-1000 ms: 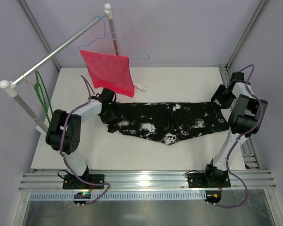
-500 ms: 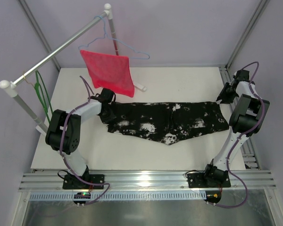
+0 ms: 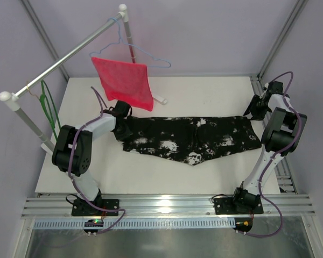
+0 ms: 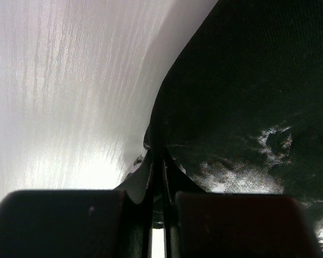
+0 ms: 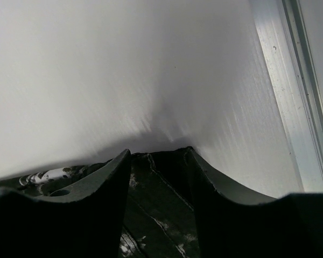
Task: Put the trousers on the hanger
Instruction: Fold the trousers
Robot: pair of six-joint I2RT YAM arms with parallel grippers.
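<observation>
The white table (image 3: 204, 91) carries the trousers (image 3: 188, 137), spread flat between the two arms. The green hanger (image 3: 50, 110) hangs from the rail (image 3: 64, 60) at far left, well apart from them. The left gripper (image 4: 157, 161) is pinched closed on the trousers' left edge, while the right gripper (image 5: 159, 156) has its jaws apart, with the right edge lying between its fingers.

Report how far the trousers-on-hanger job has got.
Done: nothing final; the trousers lie spread on the table. In hand: the left end effector is shut on their left edge, and the right end effector stands open around the right corner. Left: close the right grip, lift, and drape them over the green hanger, which hangs bare on the rail.
</observation>
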